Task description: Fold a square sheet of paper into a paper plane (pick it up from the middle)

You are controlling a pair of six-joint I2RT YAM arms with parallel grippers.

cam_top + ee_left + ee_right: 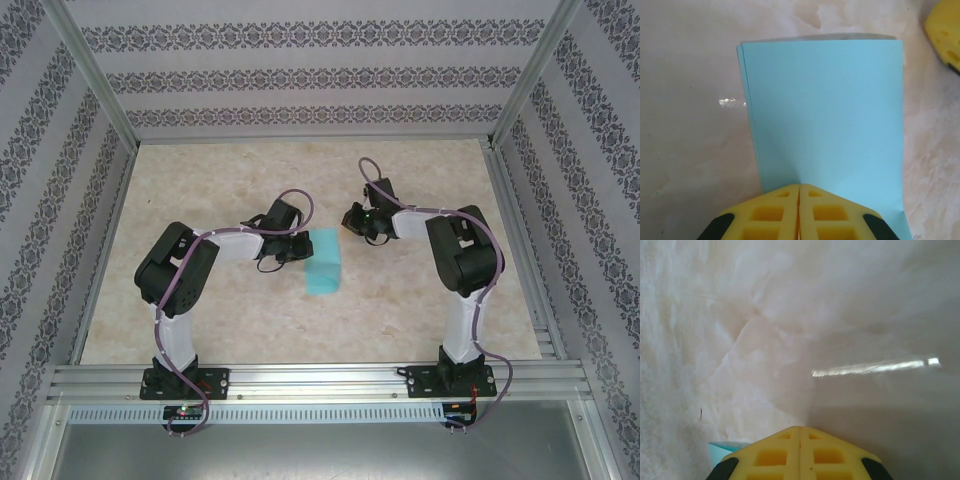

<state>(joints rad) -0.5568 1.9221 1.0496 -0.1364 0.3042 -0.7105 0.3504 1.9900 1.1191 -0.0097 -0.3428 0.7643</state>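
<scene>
Turquoise sheet of paper (323, 262) lies folded double on the marbled beige table (260, 320), at the middle of the top view. It forms a tall rectangle, and the left wrist view shows two layered edges along its left side. The left gripper (799, 189) has its yellow fingers (770, 215) pressed together, tips over the sheet's left edge; whether they pinch it cannot be told. The right gripper (800, 430), jaws also together, sits just right of the sheet's upper corner, with a turquoise sliver at the lower left of its view.
</scene>
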